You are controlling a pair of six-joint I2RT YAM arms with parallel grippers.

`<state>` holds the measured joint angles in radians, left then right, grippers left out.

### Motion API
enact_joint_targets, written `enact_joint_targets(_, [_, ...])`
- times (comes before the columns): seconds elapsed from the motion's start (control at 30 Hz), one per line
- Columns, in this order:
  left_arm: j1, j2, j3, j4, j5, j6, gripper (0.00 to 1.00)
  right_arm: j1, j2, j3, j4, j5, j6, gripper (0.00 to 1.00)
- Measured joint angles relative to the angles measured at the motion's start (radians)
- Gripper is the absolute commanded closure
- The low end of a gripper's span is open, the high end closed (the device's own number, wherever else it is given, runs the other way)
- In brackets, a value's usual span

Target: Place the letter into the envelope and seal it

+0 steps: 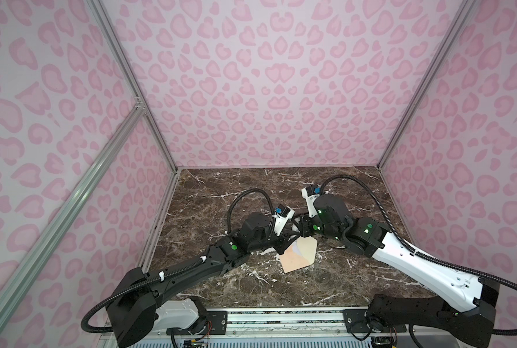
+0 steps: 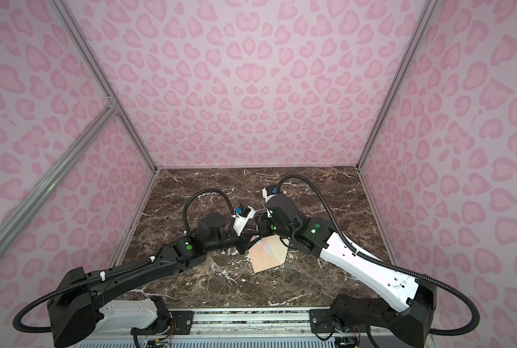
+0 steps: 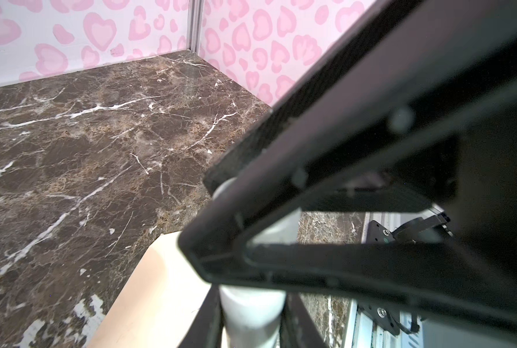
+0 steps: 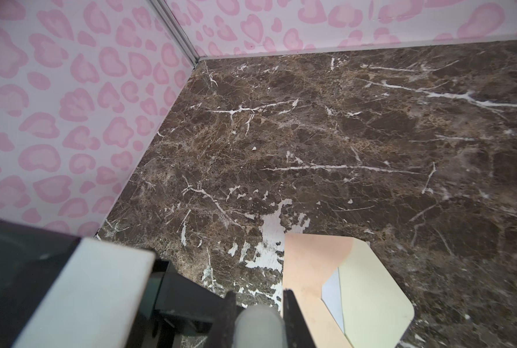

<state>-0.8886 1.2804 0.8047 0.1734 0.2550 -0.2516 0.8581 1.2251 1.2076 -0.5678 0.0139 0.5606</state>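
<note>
Left gripper and right gripper both pinch glue stick beside open envelope, mid-table; a slip could drop it, smearing letter.

The brown marble tabletop carries the peach envelope, lying flat, flap open.

Both top views: my arms are partly hiding the jaws of left gripper and right gripper. Envelope is covering most of the letter. White tube is blurring and running off frame.
</note>
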Motion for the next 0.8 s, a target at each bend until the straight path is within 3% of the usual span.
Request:
enact_joint_targets(0.43, [-0.004, -0.034, -0.026, -0.074, -0.032, -0.014, 0.96, -0.089, -0.003, 0.063, -0.010, 0.080, -0.054, 0.96])
enact_joint_targets(0.67, [-0.005, -0.156, -0.072, -0.070, -0.057, -0.014, 0.96, -0.319, -0.026, -0.208, 0.033, 0.144, -0.084, 0.95])
enact_joint_targets(0.8, [-0.006, -0.187, -0.099, -0.067, -0.057, -0.014, 0.96, -0.385, -0.002, -0.322, 0.104, 0.145, -0.085, 0.94])
